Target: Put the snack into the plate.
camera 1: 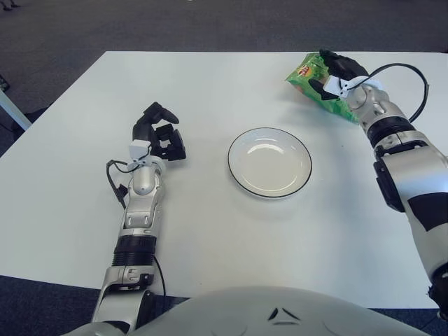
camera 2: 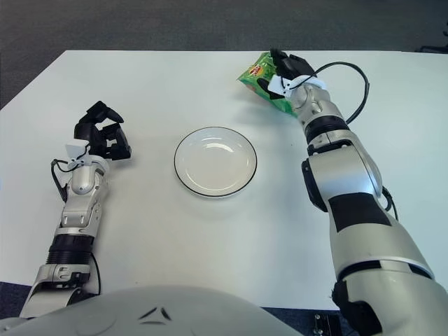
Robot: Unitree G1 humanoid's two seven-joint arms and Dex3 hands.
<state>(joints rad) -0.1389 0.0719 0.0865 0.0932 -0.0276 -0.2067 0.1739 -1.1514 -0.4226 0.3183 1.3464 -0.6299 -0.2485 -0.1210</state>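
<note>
Grey carpet all round, white counter (camera 1: 210,231) filling the middle. Left eye view: green snack bag (camera 1: 316,85) at the far right corner of the counter, well apart from the white plate with dark rim (camera 1: 270,162) at centre. Right hand (camera 1: 337,71) on top of the bag, dark fingers (camera 1: 316,87) over it; whether they are pinching the foil yet, and whether the bag is lifted or flat on the counter, hard to tell. Left hand (camera 1: 159,134) idle, showing well to the left of the plate, fingers curled on nothing. Plate holding nothing.

Right eye view: same layout, right hand (camera 2: 286,71) over the snack bag (camera 2: 259,80), black cable (camera 2: 350,84) looping beside the wrist. Left hand (camera 2: 102,136) curled, well apart from the plate (camera 2: 215,161).

Judged risks: thin pinch on slick, crinkly foil likely to slip during the carry, dropping the bag short of the plate; limp bag hanging low could catch the plate rim and shove it; release too early could leave the bag half off the rim
</note>
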